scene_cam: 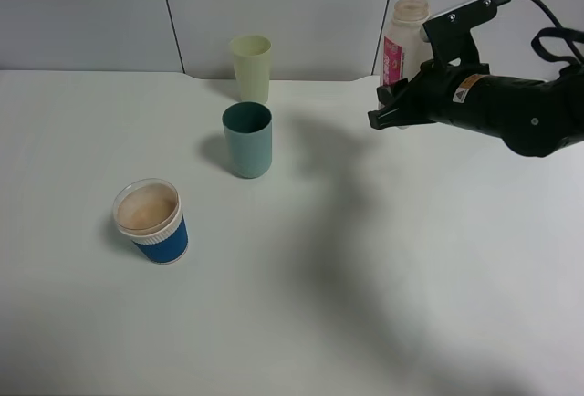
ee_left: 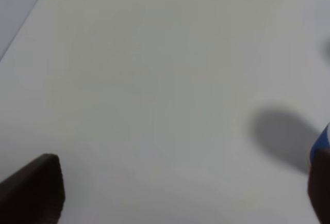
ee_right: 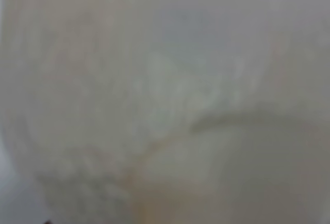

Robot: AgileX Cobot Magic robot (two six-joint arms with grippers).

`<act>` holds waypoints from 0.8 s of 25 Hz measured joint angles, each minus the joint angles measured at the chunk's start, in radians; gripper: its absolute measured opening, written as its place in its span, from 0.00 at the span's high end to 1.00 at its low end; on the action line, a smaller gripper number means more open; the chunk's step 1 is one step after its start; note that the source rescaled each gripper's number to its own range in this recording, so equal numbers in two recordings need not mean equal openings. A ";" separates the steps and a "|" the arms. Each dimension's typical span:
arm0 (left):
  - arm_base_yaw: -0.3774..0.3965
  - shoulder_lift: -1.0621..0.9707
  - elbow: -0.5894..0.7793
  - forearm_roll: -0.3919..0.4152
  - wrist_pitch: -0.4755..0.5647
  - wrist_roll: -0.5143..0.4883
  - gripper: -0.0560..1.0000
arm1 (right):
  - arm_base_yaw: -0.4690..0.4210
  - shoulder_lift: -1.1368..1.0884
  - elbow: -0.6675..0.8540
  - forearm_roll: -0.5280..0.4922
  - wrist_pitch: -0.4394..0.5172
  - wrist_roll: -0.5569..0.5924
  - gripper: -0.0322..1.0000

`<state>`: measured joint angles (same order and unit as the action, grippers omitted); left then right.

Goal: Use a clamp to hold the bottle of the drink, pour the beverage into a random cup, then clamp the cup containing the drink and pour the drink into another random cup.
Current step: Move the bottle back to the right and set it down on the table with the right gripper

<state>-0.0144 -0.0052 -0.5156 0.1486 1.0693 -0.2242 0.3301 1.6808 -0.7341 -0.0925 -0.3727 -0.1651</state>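
White tabletop [scene_cam: 365,286] beneath grey wall panels [scene_cam: 91,13]. Lower left of the high view: blue-and-white cup [scene_cam: 151,223], upright, tan inside. In the left wrist view, left gripper [ee_left: 175,193] spread wide over bare table, holding nothing, with a sliver of the cup's blue beside one fingertip. Left of centre: teal tumbler [scene_cam: 247,140], upright, with pale yellow-green tumbler [scene_cam: 251,67] just behind. Upper right: bottle [scene_cam: 406,36] upright by the wall, lower part hidden behind right gripper [scene_cam: 381,115], jaws closed around the bottle. Right wrist view only a pale blur.
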 joint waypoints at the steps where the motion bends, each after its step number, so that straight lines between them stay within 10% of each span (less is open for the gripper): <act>1: 0.000 0.000 0.000 0.000 0.000 0.000 0.11 | -0.002 0.006 0.012 0.021 -0.040 -0.010 0.97; 9: 0.000 0.000 0.000 0.000 0.000 0.000 0.11 | -0.006 0.159 0.085 0.245 -0.430 -0.225 0.97; 20: 0.000 0.000 0.000 0.000 0.000 0.000 0.11 | -0.006 0.293 0.088 0.255 -0.616 -0.170 0.97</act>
<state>-0.0144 -0.0052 -0.5156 0.1486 1.0693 -0.2242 0.3243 1.9742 -0.6459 0.1624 -0.9888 -0.3347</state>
